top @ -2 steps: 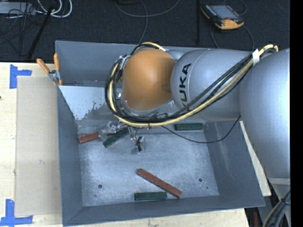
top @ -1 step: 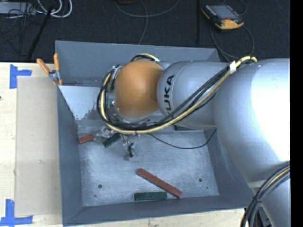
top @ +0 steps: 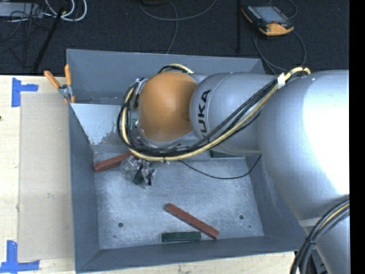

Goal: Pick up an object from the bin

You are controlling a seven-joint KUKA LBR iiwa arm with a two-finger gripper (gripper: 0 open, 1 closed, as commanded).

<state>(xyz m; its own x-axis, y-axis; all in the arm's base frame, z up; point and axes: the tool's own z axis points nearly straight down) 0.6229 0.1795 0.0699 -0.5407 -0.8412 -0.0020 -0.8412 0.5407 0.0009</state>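
Note:
My gripper [top: 141,173] pokes out from under the orange cover, low over the bin floor in the left middle of the bin. A short reddish-brown stick [top: 110,163] lies just to its left, one end close by the fingers. A longer reddish-brown stick [top: 191,221] lies slanted on the floor toward the front, well apart from the gripper. A small dark green bar [top: 181,237] rests against the front wall, just below that stick's left half.
The arm and its cables cover the back and right of the bin. Bare grey floor lies between the gripper and the front sticks.

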